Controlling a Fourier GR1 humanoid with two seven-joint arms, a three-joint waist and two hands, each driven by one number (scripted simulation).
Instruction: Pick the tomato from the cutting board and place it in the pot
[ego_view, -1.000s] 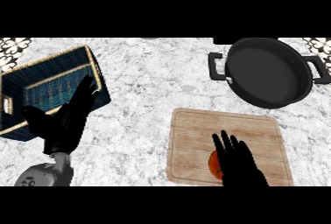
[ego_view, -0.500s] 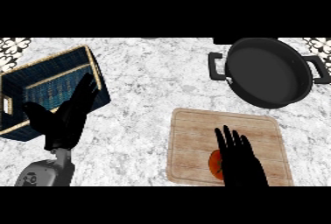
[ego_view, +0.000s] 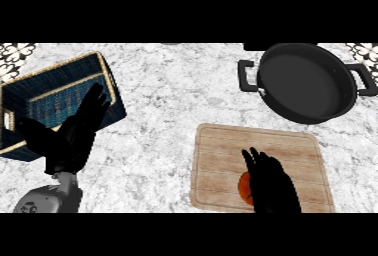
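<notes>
right hand (ego_view: 272, 187) slightly farther forward over round, axisless tomato (ego_view: 243, 187)

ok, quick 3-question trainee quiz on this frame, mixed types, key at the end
1. True or false: the tomato is already in the pot.
2. Which hand is over the cutting board? A) left hand B) right hand C) neither
3. Fill in: the blue container at the left of the counter, behind the left hand, is a ____.

Key:
1. False; it lies on the cutting board, partly hidden by the right hand.
2. B
3. basket
</notes>
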